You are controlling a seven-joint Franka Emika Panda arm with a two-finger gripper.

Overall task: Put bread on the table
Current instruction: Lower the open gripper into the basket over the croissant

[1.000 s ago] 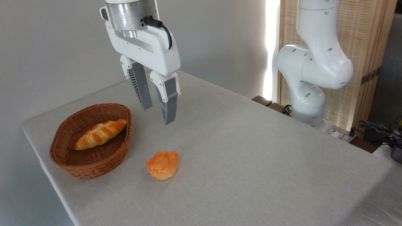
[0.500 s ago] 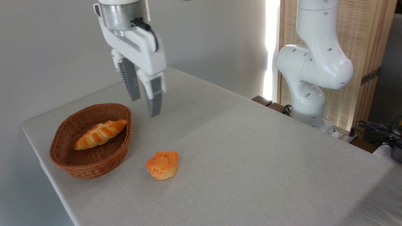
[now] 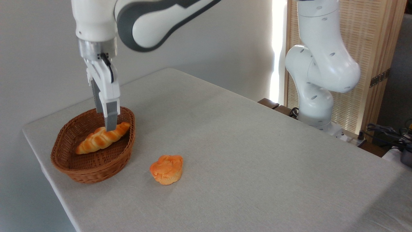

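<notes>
The pincer [image 3: 108,124] hangs over the basket [image 3: 93,167], its tips above the bread [image 3: 102,138]; whether it is spread I cannot tell. The basket sits near the desk's [image 3: 244,161] left edge, with bare cloth stretching right past the bun [image 3: 166,169].

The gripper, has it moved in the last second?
Yes. The gripper swung left and down, from above the bare table to just over the bread in the basket.

Grey wall [image 3: 38,48] (sunlit) beside slatted wooden screen [image 3: 370,42].
</notes>
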